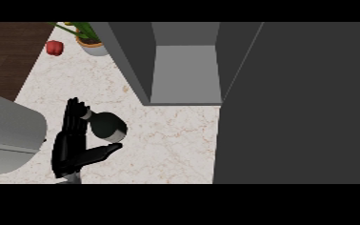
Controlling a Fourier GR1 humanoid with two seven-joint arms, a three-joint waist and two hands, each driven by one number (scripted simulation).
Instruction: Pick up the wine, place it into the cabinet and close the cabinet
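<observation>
The wine bottle [110, 126] is dark with a pale grey neck and stands on the marble counter [169, 138], seen from above. My left hand [68, 143] is just left of it with straight fingers beside the neck and the thumb stretched out under the bottle's near side; the hand is open and not curled round it. The grey cabinet [186, 71] stands open behind the bottle to the right, its inside bare. Its wide dark door [295, 105] is swung out and fills the right side. My right hand does not show.
A potted plant [89, 39] and a red pepper [54, 47] sit at the far left of the counter. A pale grey rounded object [17, 133] lies at the left edge, close to my left forearm. Dark wood [17, 52] borders the counter's far left.
</observation>
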